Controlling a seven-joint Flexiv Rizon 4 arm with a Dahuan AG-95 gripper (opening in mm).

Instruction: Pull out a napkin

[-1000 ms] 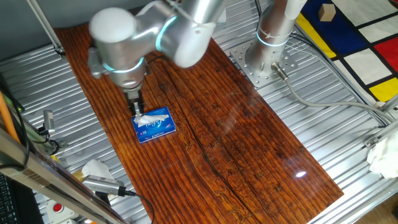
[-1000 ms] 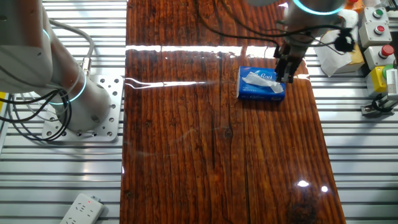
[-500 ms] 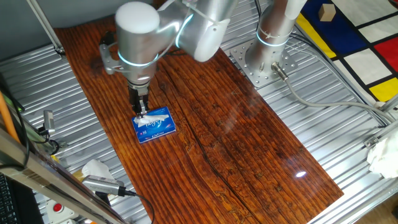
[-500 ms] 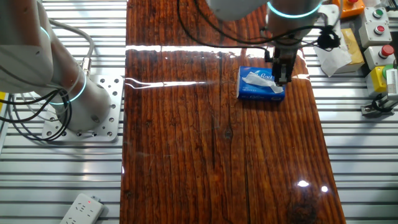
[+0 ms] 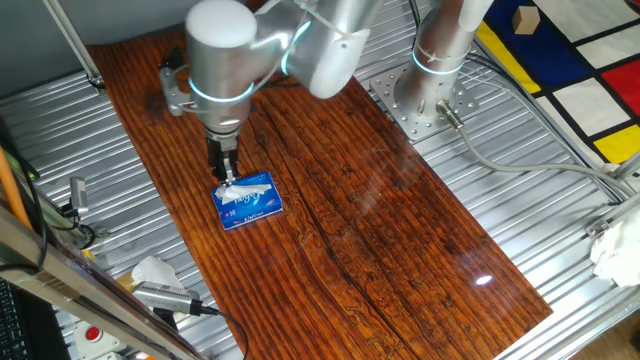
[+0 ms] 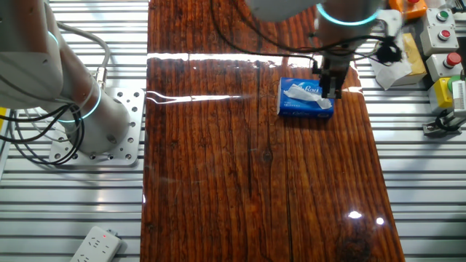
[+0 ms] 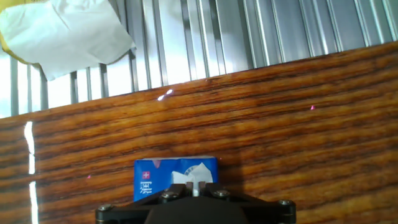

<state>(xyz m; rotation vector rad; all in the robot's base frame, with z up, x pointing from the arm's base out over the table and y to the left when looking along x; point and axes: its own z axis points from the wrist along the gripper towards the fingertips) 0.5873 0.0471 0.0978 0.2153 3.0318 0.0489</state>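
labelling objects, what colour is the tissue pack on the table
Blue with white print; the tissue pack shows best in one fixed view, with a white napkin sticking out on top.

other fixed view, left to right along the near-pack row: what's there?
Robot arm's grey base → dark wooden board → small blue rectangular tissue pack with the thin white napkin poking from it → gripper over the pack's right end → crumpled white paper wad → yellow button box.
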